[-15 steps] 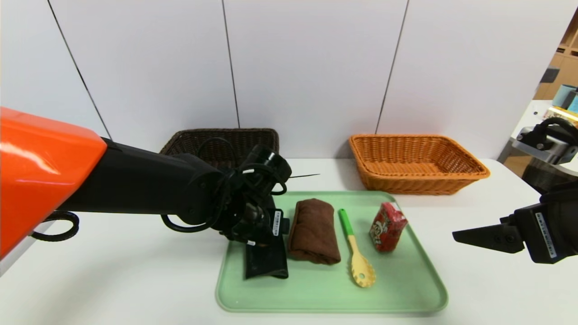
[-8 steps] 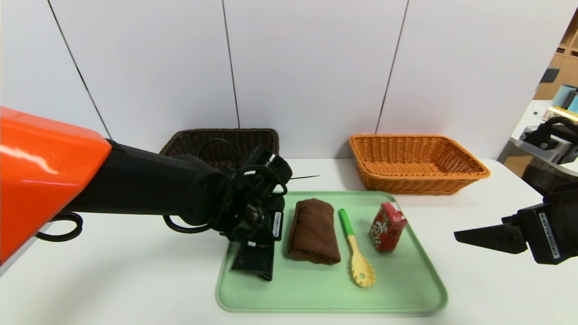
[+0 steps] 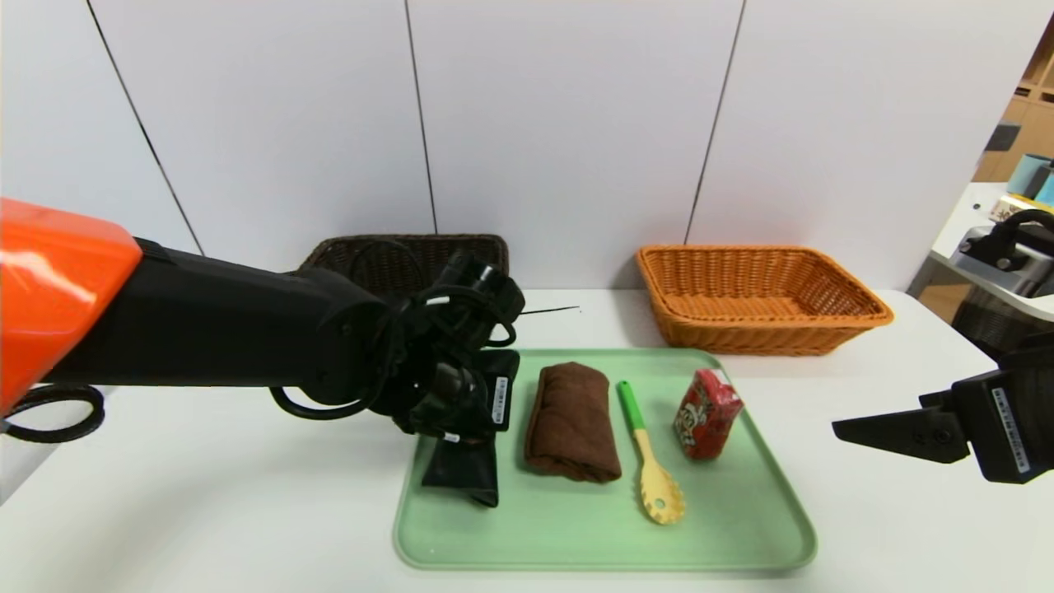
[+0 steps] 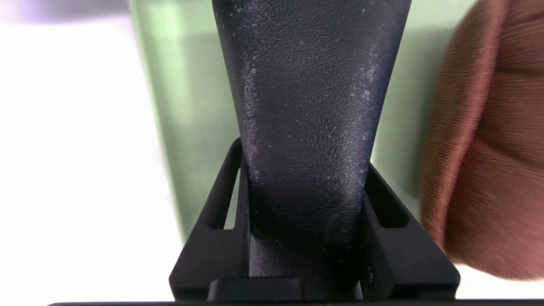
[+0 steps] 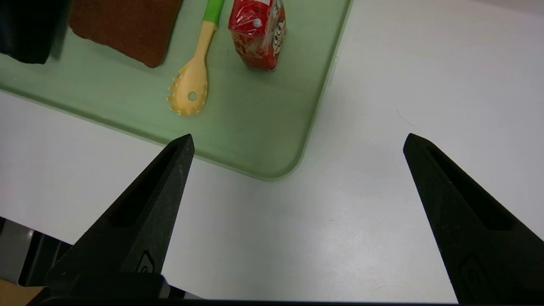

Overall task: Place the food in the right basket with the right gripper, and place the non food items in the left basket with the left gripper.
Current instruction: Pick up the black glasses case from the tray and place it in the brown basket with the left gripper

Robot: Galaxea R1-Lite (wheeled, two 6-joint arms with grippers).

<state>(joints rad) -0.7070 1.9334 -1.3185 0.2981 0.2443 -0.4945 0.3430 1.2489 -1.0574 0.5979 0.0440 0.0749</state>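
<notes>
Nothing is sorted as far as we see: our left gripper (image 4: 304,170) grips the black item (image 4: 306,106); towel (image 3: 573,422), spoon (image 3: 650,465) and red carton (image 3: 706,414) remain, our right gripper (image 5: 298,144) parked open beside the tray (image 3: 609,543).

A black, leathery item (image 4: 306,127) is sitting at the tray's left side, seemingly pinched narrow midway. A folded brown cloth (image 3: 573,424) is lying beside a green-handled, yellow spaghetti spoon (image 3: 652,461); a red drink carton (image 3: 707,414) is standing near it.

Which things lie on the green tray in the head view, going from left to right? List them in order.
Black item, brown cloth, green-handled spoon, red carton.
</notes>
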